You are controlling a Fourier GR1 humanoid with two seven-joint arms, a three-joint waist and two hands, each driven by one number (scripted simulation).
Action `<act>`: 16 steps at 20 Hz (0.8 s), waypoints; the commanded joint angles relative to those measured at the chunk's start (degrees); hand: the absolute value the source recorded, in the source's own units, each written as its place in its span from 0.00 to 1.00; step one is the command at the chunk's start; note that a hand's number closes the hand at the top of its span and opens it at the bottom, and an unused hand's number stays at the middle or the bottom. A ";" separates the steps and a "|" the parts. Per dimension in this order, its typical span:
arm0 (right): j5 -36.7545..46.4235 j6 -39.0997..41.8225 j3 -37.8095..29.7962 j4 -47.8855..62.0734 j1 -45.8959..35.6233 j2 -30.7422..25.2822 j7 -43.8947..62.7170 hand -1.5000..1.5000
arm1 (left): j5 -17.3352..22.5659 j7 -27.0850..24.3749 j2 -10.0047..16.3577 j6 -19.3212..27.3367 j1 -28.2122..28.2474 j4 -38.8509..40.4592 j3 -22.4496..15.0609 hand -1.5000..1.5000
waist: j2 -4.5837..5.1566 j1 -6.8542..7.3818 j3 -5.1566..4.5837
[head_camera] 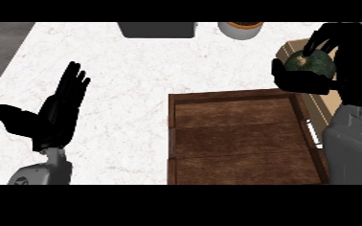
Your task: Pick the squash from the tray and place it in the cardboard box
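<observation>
Since the round, dark green squash (pixel 314 63) hangs in my right hand (pixel 304 79) past the tray's right rim and over the tan cardboard box (pixel 291 48), the risk I see lies in the release. The black fingers (pixel 325 33) curl over the top of the squash while the thumb and palm cup it from below, so it is held, but only part of the box shows at the view's right edge and my own forearm covers much of it. I cannot tell where the box walls run under the hand. Letting go too near a wall could leave the squash on the rim or send it rolling onto the white marbled counter (pixel 127 76), and a rounded, smooth-looking body like this would likely roll. Lowering too far to one side could nudge the light cardboard. The skin looks mottled and matt with a paler patch at the stem. The rectangular dark brown wooden tray (pixel 226 96) has raised edges and a planked, grained floor, and nothing lies in it. My left hand (pixel 60 112) rests open at the view's left, fingers straight and up. A grey boxy object (pixel 157 29) and a white round pot with an orange rim (pixel 240 31) stand at the far edge, well apart.
</observation>
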 commanded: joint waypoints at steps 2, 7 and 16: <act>0.39 -6.59 -7.20 7.96 1.56 -6.55 -7.83 1.00 | -0.95 3.50 -0.99 1.68 1.49 -5.59 -1.74 0.50 | 0.04 0.33 0.04; 1.58 -10.17 -9.10 17.56 1.05 -10.38 -13.18 1.00 | 0.95 1.91 0.78 -0.54 -2.10 0.60 0.94 0.50 | 0.11 0.08 0.00; 4.40 -13.11 -10.32 40.77 0.18 -17.78 -23.43 1.00 | 0.14 1.25 -0.65 -0.52 1.85 -3.13 -1.13 0.50 | 0.30 1.05 0.04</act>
